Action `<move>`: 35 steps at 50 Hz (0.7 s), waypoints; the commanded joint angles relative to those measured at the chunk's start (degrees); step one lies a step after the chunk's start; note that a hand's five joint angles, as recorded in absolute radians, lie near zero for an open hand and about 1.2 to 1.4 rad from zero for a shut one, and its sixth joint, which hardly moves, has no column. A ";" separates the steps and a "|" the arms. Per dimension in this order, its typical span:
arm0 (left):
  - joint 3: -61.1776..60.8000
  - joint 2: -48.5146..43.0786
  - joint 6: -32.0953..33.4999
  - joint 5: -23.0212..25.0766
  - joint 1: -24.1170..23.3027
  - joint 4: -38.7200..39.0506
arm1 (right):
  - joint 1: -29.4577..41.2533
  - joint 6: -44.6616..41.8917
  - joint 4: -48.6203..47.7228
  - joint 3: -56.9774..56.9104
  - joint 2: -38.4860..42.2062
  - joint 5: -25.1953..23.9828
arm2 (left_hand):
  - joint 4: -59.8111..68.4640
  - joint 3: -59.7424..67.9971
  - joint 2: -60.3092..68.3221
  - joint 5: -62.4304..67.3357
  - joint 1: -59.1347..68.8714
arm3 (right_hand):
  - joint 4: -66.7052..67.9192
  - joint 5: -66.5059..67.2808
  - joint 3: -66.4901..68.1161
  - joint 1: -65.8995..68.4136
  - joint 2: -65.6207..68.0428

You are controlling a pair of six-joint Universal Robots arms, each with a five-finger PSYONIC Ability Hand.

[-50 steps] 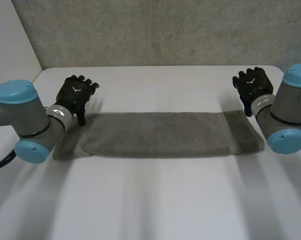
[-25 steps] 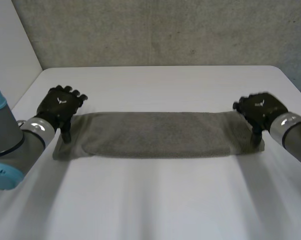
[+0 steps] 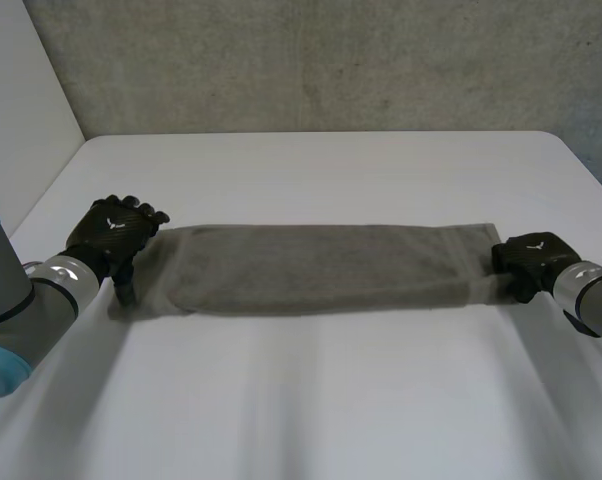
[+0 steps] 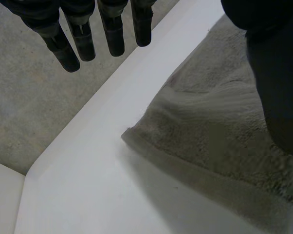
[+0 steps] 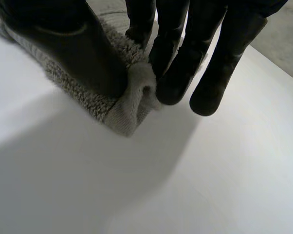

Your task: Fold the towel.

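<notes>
Long grey towel (image 3: 321,268) lies flat across the white table (image 3: 311,400), a narrow strip from side to side. Right hand (image 3: 531,258) sits low at its right end, thumb and fingers pinching the corner. Left hand (image 3: 111,228) is at the left end, fingers straight, gripping nothing.

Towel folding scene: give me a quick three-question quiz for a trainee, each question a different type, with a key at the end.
1. True or false: the towel lies bunched in a heap.
2. Which hand pinches an end of the towel? A: left hand. B: right hand. C: neither.
3. Fill in: in the left wrist view, the left hand's fingers are ___, holding nothing.
Key: 1 false, it lies flat in a long strip; 2 B; 3 straight.
</notes>
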 commanded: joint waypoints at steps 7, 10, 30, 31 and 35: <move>-1.09 2.50 -0.18 -0.23 -0.17 -0.52 | -13.54 -17.61 4.14 -5.27 -4.60 9.07 | -3.93 -2.87 -3.62 -11.65 -3.98 | 4.17 4.64 4.91 5.07 5.53; -1.26 4.25 -0.36 -0.23 -0.17 -0.61 | -14.62 -22.82 5.82 -7.38 -4.43 9.94 | -4.10 -3.04 -3.79 -11.82 -4.15 | 4.17 4.64 4.91 5.07 5.53; 1.99 9.89 -7.48 -0.76 -5.09 -0.34 | 34.67 -2.54 -4.99 -17.41 0.92 4.69 | -4.27 -3.21 -3.96 -11.98 -4.32 | 4.17 4.64 4.91 5.07 5.53; 1.99 9.89 -7.48 -0.76 -5.09 -0.34 | 34.69 -2.54 -4.99 -17.41 0.93 4.68 | -4.27 -3.21 -3.96 -11.98 -4.32 | 4.17 4.64 4.91 5.07 5.53; 2.60 9.80 -8.35 -0.93 -6.93 -0.17 | 39.17 -2.63 -4.99 -16.36 4.79 1.26 | -4.27 -3.21 -3.96 -11.98 -4.32 | 4.17 4.64 4.91 5.07 5.53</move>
